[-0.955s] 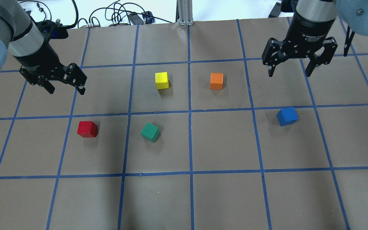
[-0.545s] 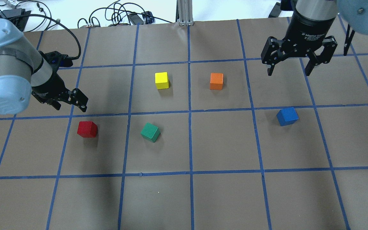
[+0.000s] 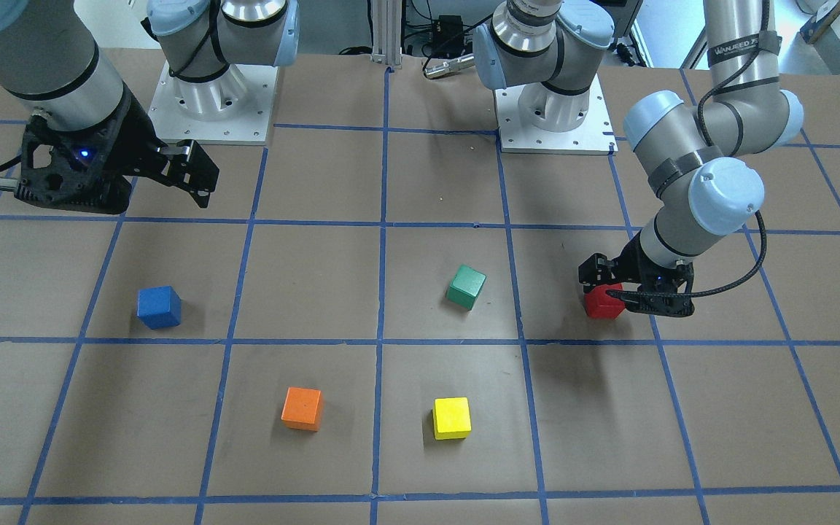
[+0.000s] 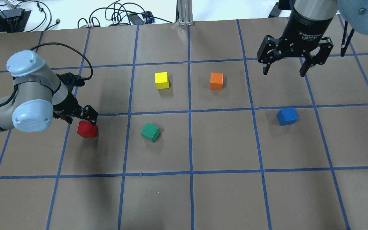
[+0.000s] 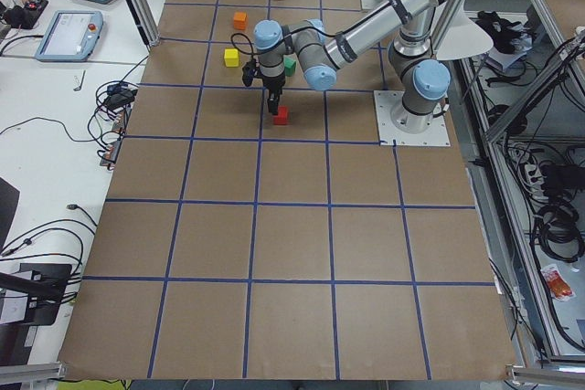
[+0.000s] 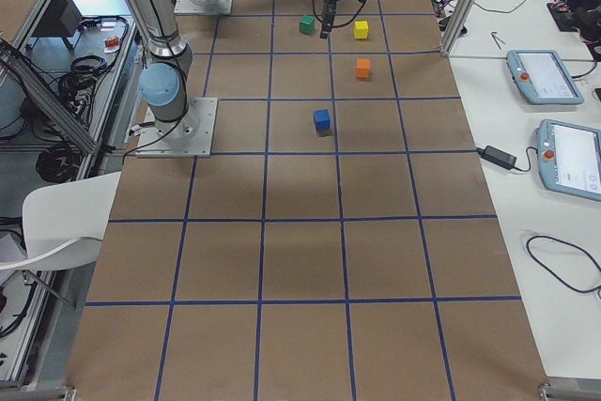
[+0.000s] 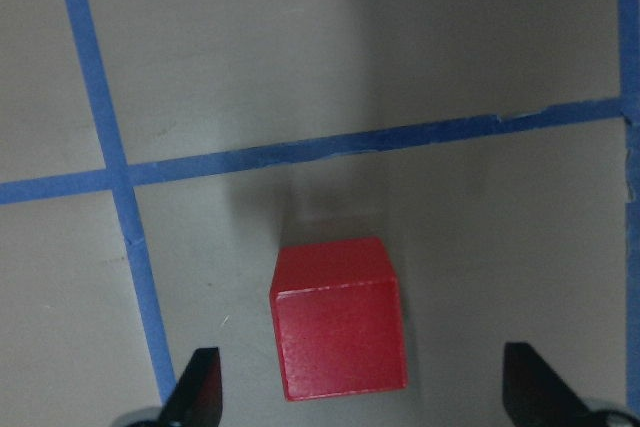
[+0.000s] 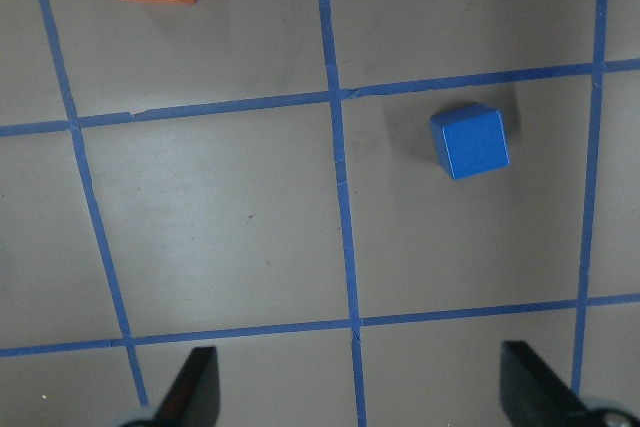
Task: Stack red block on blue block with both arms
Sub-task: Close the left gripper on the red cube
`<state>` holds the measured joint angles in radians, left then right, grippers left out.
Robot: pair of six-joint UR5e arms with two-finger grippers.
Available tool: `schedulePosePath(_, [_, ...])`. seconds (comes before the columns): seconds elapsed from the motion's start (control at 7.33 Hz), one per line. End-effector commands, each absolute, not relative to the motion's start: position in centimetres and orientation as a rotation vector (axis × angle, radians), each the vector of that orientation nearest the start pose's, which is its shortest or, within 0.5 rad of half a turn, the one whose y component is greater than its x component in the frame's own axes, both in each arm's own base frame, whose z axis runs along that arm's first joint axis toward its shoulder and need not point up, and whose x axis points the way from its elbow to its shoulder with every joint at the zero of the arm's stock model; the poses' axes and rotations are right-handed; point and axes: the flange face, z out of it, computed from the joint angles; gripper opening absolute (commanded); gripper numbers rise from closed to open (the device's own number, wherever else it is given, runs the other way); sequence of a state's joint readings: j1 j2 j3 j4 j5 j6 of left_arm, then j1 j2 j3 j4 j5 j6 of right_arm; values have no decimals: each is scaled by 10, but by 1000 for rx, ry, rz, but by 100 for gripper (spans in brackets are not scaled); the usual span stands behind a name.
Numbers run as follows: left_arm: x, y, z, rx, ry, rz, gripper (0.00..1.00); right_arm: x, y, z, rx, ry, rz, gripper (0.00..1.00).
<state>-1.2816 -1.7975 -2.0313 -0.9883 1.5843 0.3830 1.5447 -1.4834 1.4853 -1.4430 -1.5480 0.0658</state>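
Observation:
The red block (image 4: 87, 130) sits on the brown table at the left. My left gripper (image 4: 80, 118) is open and low, right over the block's far side. In the left wrist view the red block (image 7: 340, 322) lies between the two spread fingertips (image 7: 200, 387), with a gap on each side. The blue block (image 4: 287, 116) sits alone at the right. My right gripper (image 4: 283, 67) is open and empty, high above the table and beyond the blue block. The right wrist view shows the blue block (image 8: 469, 140) well ahead of the fingertips (image 8: 195, 382).
A green cube (image 4: 150, 132) sits tilted just right of the red block. A yellow cube (image 4: 162, 80) and an orange cube (image 4: 216, 81) sit farther back near the middle. Cables lie past the table's far edge (image 4: 117, 16).
My left arm has swung down and towards the red block, so its open gripper now sits low over it. My right gripper has stayed in about the same place, still open.

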Motion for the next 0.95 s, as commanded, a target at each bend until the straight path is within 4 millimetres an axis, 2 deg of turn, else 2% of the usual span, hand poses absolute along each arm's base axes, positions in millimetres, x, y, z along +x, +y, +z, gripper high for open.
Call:
schedulePosePath(0.0, [18,-505,194,99,3168,230,100,121,-518,471,145,3124,214,100])
schedulePosePath(0.14, [20,-507,192,113,3166,223,61,121,-518,471,145,3126,212,100])
schedulePosePath(0.27, [21,-512,195,106,3159,185,15,120,-518,472,128,3130,205,100])
schedulePosePath(0.41, [17,-514,202,91,3152,160,1,121,-518,475,145,3127,195,100])
schedulePosePath(0.55, [9,-517,225,54,3159,95,0,121,-517,473,147,3127,202,100])
schedulePosePath(0.68, [-17,-521,256,95,3210,94,0,121,-517,473,147,3127,202,100])
schedulePosePath(0.82, [-72,-531,284,12,3224,77,0,120,-517,473,150,3126,205,100])
